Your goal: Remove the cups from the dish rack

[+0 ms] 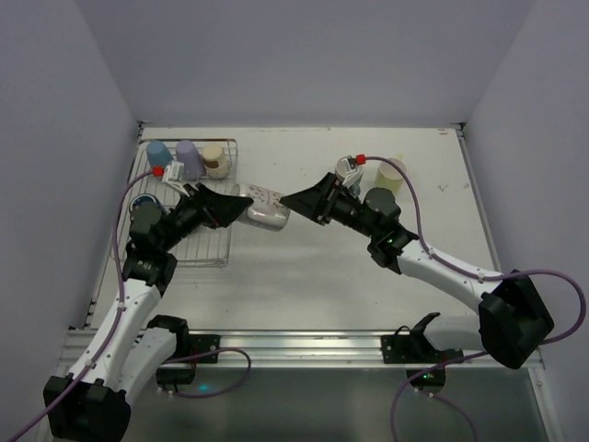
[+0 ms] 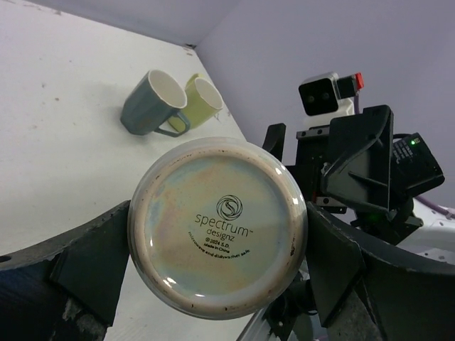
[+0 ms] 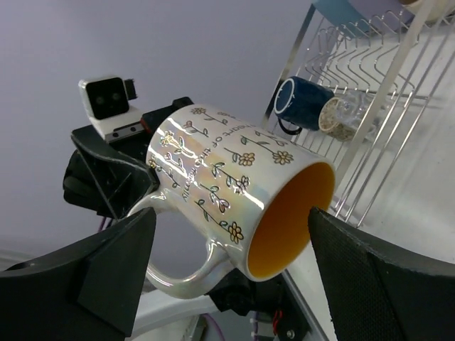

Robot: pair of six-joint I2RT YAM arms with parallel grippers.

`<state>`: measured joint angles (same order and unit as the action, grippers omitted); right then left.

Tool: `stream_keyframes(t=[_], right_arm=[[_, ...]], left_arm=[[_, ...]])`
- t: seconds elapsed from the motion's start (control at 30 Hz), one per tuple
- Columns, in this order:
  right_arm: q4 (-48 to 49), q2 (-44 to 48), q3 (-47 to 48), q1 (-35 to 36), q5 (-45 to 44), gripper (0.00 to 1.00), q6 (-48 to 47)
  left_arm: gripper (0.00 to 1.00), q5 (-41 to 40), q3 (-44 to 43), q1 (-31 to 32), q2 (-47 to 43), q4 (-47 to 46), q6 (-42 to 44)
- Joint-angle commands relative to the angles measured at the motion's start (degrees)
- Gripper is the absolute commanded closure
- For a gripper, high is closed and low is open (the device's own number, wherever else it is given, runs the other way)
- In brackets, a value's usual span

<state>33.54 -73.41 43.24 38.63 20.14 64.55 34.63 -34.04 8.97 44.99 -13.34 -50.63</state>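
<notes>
A white flower-printed mug with an orange inside (image 1: 267,210) hangs on its side above the table, just right of the dish rack (image 1: 198,255). My left gripper (image 2: 217,234) is shut on its base end, fingers pressed to both sides. From the opposite side my right gripper (image 3: 231,220) stands open around the mug's mouth (image 3: 291,217), one finger by the handle, the other at the rim. Light blue (image 1: 159,153), lavender (image 1: 189,157) and beige (image 1: 215,158) cups stand in the rack's far end. A navy mug (image 3: 302,103) and a clear glass (image 3: 338,117) lie in the rack (image 3: 384,92).
A grey mug (image 1: 348,170) and a pale yellow-green cup (image 1: 389,173) sit on the table at the back right, behind my right arm. Walls enclose the table on the left, back and right.
</notes>
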Motion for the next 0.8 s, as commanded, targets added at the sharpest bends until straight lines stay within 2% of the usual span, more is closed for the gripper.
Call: stream_keyframes(t=[0.0, 0.27, 0.43, 0.47, 0.57, 0.6, 0.63, 0.67, 0.77], right_arm=[[10.7, 2.1, -1.9, 0.7, 0.6, 0.16, 5.7], [19.4, 0.6, -1.8, 4.3, 2.5, 0.30, 12.0], [26.9, -0.9, -1.2, 6.4, 2.3, 0.53, 14.8], [28.1, -1.1, -1.4, 6.7, 2.2, 0.68, 15.0], [31.4, -1.6, -2.4, 7.2, 0.8, 0.84, 16.6], [31.6, -1.6, -2.5, 7.2, 0.4, 0.95, 16.7], [31.1, -1.4, -2.6, 7.2, 0.2, 1.00, 16.7], [30.5, -1.2, -2.6, 7.2, 0.2, 1.00, 16.4], [25.7, -0.2, -1.2, 7.2, 0.5, 1.00, 13.6]], left_arm=[[0.89, 3.0, -0.4, 1.7, -1.0, -13.1, -4.4], [0.89, 4.3, 2.8, 4.6, -3.9, -20.7, -7.4], [0.84, 5.8, 4.2, 5.6, -5.7, -23.3, -8.6], [0.78, 5.6, 4.4, 5.6, -6.1, -23.1, -8.4], [0.66, 4.9, 5.3, 5.6, -8.1, -22.7, -8.0], [0.51, 4.4, 5.3, 5.6, -8.6, -22.1, -6.8], [0.43, 3.9, 5.0, 5.6, -9.6, -20.1, -5.9], [0.27, 2.9, 4.6, 5.6, -10.2, -18.6, -4.8], [0.06, 1.2, 2.1, 5.6, -11.5, -12.5, 0.0]])
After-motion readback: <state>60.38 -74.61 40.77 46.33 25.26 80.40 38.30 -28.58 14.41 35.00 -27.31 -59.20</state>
